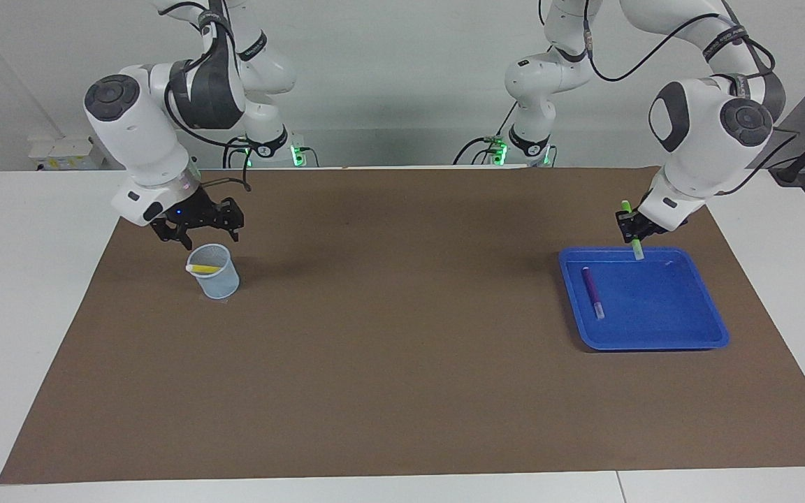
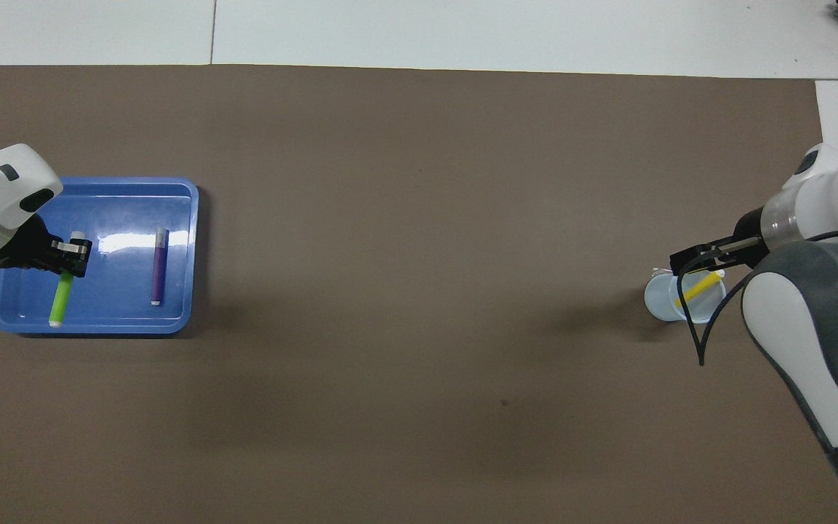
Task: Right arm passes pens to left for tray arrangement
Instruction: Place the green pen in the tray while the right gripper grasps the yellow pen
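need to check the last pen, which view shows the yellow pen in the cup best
The facing view: the yellow pen lies slanted across the open mouth of the cup, unobstructed, with the right gripper above it. In the overhead view the right gripper covers part of the cup, leaving most of the pen showing, with a cable across it.

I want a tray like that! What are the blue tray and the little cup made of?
The tray looks like glossy plastic: light glints off its smooth floor in the overhead view. The cup seems pale-blue plastic; its faintly see-through wall suggests it.
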Controlling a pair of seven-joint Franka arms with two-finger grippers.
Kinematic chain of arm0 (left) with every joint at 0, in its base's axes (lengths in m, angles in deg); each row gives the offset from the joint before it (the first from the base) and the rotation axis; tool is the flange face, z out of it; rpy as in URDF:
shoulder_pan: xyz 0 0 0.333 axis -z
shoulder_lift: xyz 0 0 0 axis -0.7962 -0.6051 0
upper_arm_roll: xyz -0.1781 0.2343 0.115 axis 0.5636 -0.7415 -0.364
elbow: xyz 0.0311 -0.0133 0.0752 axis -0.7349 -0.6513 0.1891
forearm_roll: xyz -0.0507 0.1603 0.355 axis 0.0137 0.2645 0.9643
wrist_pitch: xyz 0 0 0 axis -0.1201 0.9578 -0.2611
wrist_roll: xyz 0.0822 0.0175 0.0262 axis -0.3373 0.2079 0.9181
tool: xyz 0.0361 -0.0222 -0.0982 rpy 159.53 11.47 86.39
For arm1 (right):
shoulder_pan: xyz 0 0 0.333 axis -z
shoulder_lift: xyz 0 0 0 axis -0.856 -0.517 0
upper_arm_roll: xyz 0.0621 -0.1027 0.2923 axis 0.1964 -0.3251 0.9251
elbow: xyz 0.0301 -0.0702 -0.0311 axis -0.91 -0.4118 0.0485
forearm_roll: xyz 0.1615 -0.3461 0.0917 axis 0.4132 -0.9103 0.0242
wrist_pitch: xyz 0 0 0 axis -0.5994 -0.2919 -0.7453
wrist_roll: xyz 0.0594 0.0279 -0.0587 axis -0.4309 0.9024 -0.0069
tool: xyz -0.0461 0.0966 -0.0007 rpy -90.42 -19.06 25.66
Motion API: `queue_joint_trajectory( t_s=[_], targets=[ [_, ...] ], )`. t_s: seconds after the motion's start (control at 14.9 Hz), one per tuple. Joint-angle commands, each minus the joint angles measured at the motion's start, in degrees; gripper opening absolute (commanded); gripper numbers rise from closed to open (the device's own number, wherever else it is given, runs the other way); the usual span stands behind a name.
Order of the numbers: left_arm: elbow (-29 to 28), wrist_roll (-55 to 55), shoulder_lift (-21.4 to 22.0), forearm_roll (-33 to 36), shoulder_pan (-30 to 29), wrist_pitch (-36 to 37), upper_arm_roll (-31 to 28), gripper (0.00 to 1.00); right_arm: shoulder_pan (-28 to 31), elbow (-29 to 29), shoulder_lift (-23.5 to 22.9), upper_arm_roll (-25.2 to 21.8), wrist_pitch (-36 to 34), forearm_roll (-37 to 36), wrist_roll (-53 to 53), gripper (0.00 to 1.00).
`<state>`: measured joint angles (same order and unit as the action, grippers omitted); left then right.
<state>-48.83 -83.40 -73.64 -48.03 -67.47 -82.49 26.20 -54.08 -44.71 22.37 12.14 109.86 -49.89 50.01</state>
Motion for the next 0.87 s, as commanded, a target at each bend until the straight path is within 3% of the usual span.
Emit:
queue_joint_trajectory(
  t_s=[0.0,0.2,0.34,0.61,0.81],
  targets=[
    [-0.78,-2.62,-2.48,2.44,-2.43,-4.16,0.54,0.0,2.24,-4.24,3.12,0.73,1.41,-1.18,-2.32,0.83],
    [-0.78,-2.54,-5.73,3.84,-2.7,-7.86,0.54,0.0,3.91,-5.91,3.64,0.73,1.75,-1.36,-5.74,0.77],
    [-0.78,-2.45,-8.1,4.47,-3.57,-10.84,0.54,0.0,3.92,-6.26,3.56,0.73,2.8,-1.45,-5.84,0.65],
    [-0.78,-2.1,-12.24,4.47,-4.63,-15.59,0.54,0.0,5.4,-8.54,2.77,0.73,5.62,-1.54,-5.14,0.63],
    [-1.74,-1.66,-12.86,4.47,-5.16,-17.44,0.54,0.0,6.37,-8.37,2.15,0.73,4.75,-1.54,2.66,0.61]
  ],
)
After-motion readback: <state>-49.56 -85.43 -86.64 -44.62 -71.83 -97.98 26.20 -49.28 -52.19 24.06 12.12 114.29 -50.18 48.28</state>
